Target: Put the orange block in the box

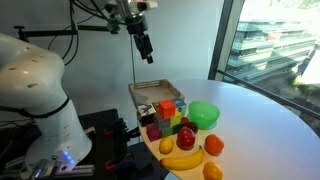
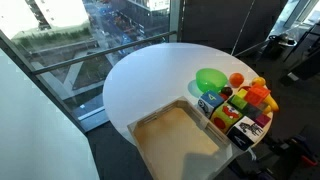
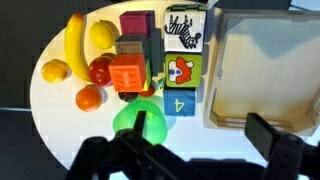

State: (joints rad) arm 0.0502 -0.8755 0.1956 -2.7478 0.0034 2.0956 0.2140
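The orange block [image 3: 128,75] is a small orange-red cube in the cluster of coloured blocks, beside a red tomato [image 3: 100,70] and just above the green bowl [image 3: 140,118] in the wrist view. The shallow tan box [image 3: 265,60] lies right of the blocks in the wrist view and is empty; it shows in both exterior views [image 1: 158,94] [image 2: 180,138]. My gripper [image 3: 205,140] is open and empty. It hangs high above the table [image 1: 146,48], well clear of block and box.
A banana [image 3: 75,45], a lemon [image 3: 103,33], an orange fruit [image 3: 89,97], a purple cube [image 3: 137,22] and picture blocks [image 3: 180,70] crowd the table edge. The round white table [image 1: 260,120] ends close behind them. The robot base [image 1: 40,100] stands beside the table.
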